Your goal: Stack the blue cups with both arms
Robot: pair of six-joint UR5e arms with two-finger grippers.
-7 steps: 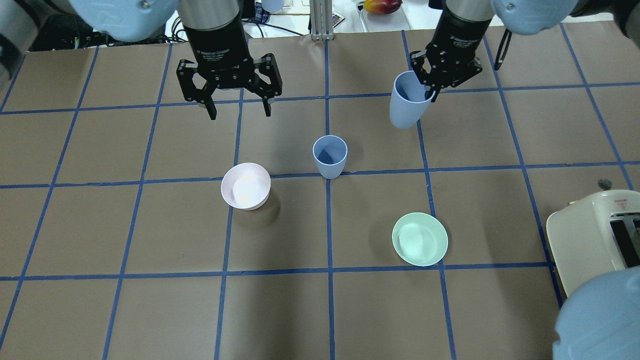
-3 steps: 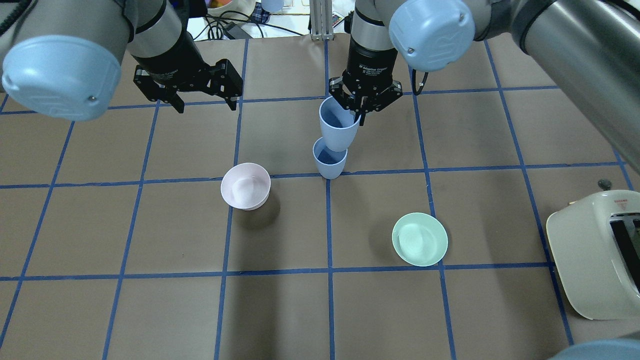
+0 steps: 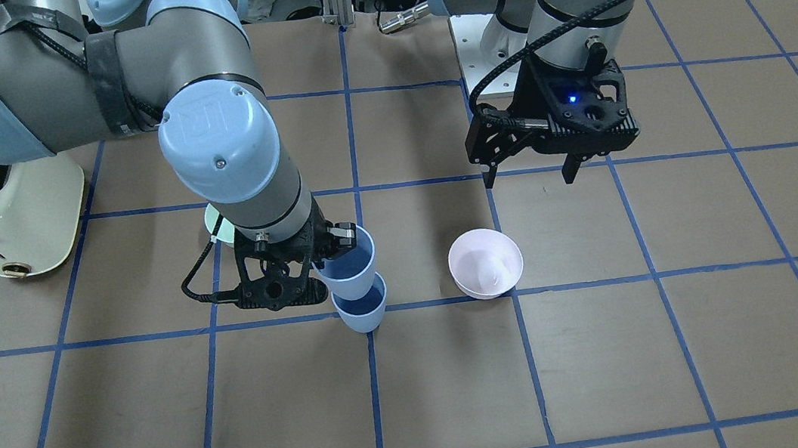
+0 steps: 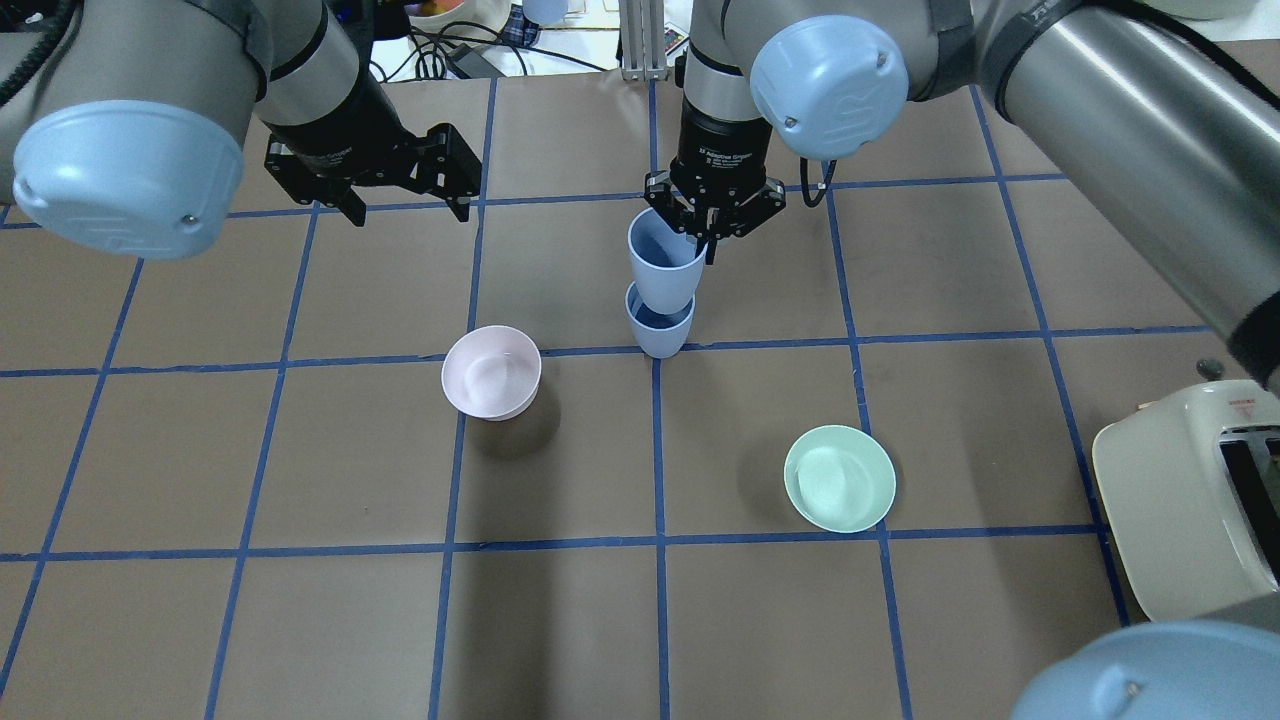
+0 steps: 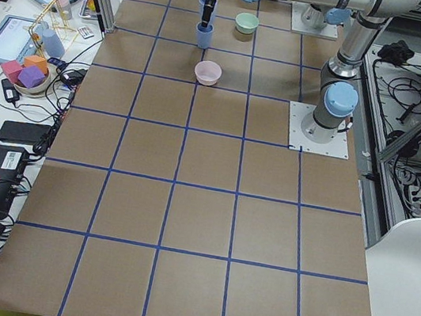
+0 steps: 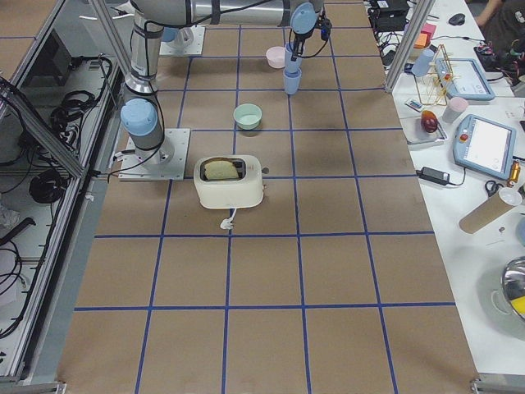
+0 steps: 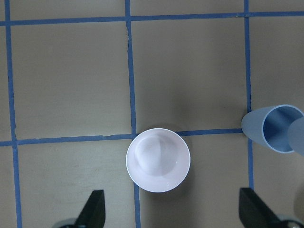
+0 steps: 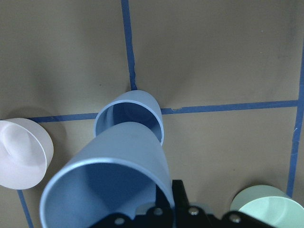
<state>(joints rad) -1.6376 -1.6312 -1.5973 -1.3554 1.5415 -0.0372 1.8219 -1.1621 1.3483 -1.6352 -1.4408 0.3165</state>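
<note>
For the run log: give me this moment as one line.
right gripper: shut on held cup | over standing cup | left gripper: open, empty

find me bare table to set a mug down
Bare: the squares on the operators' side of the pink bowl and mint bowl, and between mint bowl and toaster. Crowded: centre, right gripper holding one blue cup over the standing cup.

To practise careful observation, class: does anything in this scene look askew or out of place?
The upper cup, pinched at its rim by the right gripper, leans instead of hanging upright, its base at the mouth of the standing cup.
</note>
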